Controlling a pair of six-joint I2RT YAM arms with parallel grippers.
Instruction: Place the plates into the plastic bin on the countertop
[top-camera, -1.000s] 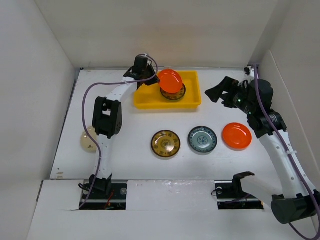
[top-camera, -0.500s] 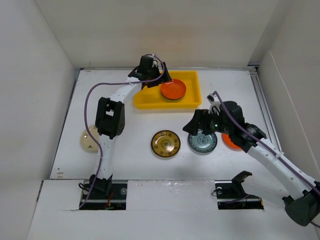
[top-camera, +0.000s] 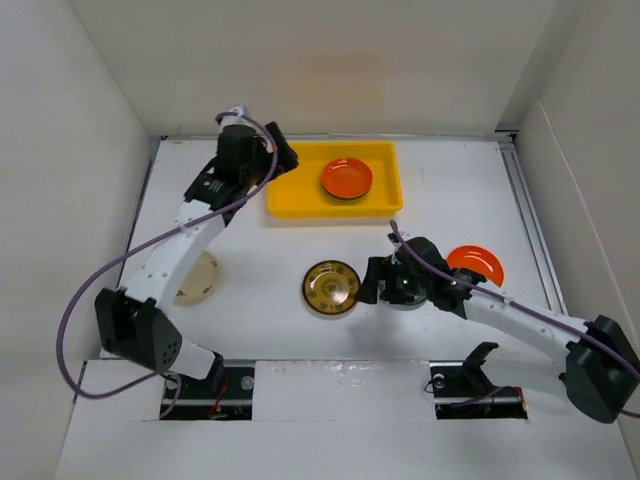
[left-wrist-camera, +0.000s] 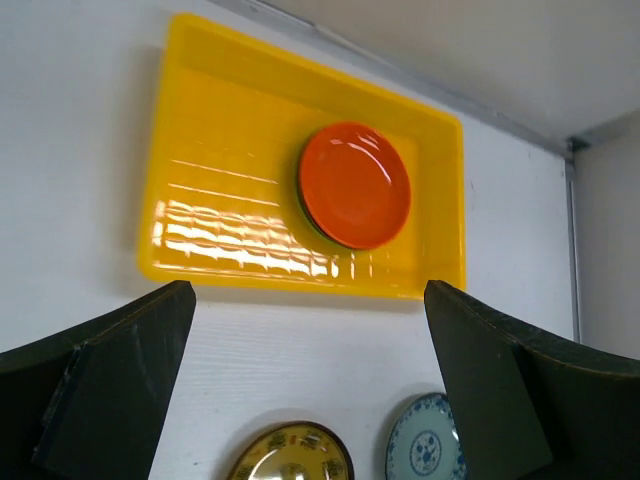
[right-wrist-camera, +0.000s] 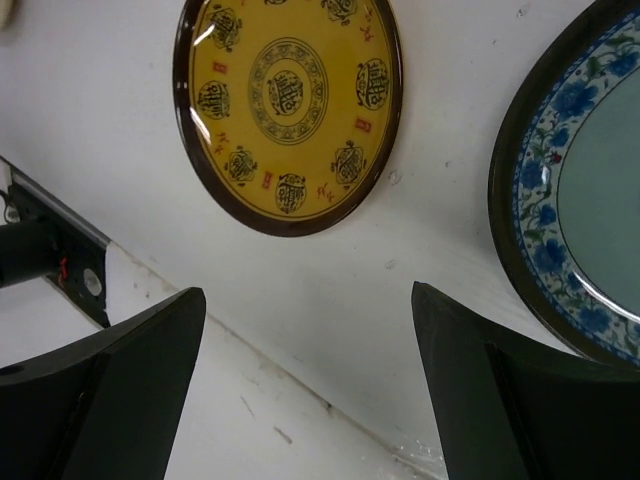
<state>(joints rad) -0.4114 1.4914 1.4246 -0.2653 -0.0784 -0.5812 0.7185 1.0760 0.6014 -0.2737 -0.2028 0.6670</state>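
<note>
Hovering lower centre, right jaws spread empty by gold plate on desk (top-camera: 260, 250); left jaws released beside bin (top-camera: 295, 190), upper centre. Plate stiff, glossy, probably slippery, chippable: pinch rim edge.

White arm links (top-camera: 170, 252), chunky black joints (top-camera: 135, 335), purple cables (top-camera: 66, 325)

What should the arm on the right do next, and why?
Probably slide the right tool sideways onto the gold patterned plate's edge and close. It hangs open, low over the countertop, between that plate and the blue-rimmed plate, gripping neither.
</note>
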